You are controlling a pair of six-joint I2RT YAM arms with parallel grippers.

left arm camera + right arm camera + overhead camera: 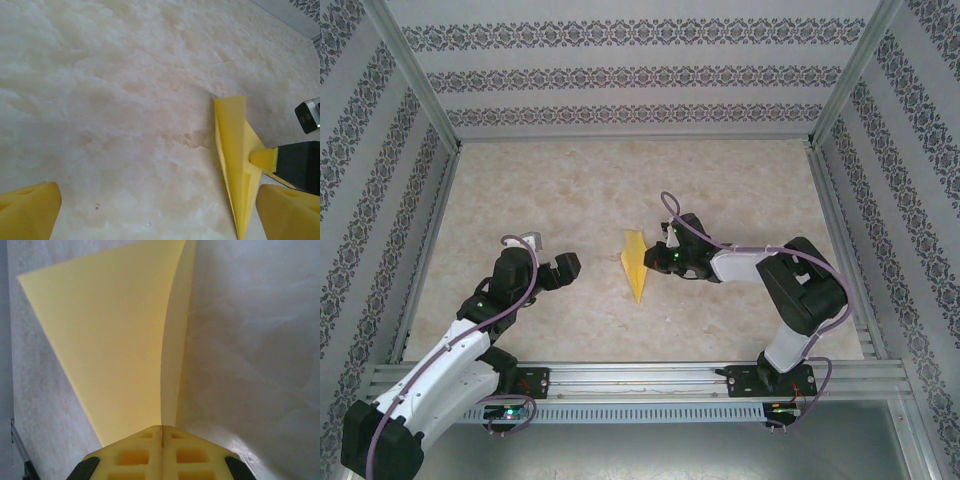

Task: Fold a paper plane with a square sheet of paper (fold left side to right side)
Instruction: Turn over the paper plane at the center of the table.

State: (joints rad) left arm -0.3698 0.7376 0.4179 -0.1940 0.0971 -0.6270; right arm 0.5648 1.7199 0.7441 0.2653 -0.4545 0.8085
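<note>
The right claw is pinched shut on the plane, which lies just left of its tips and is held at its right edge. The left claw gapes wide, well apart to the plane's left, with bare table between and beyond.

Even bright light, soft shadows, sharp focus.

Your table is pale marble-patterned; your three enclosure walls carry dark ornamental bands, framed by aluminium posts.
</note>
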